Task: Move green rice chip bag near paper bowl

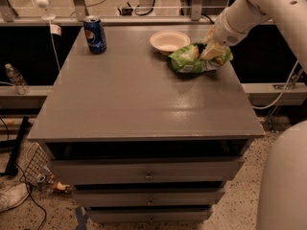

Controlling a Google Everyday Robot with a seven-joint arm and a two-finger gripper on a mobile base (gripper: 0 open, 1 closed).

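Observation:
The green rice chip bag (189, 59) lies crumpled on the grey table (144, 99) at the back right, its left edge right beside the paper bowl (169, 40). The bowl is off-white, shallow and upright, just behind and to the left of the bag. My gripper (212, 51) comes in from the upper right on a white arm (249, 11) and is opening at the bag's right part. It is letting go of the bag, a little above the table surface.
A blue soda can (95, 34) stands upright at the table's back left. The table has drawers below its front edge. A plastic bottle (15, 79) sits on a ledge at the left. The robot's white body (285, 181) fills the lower right.

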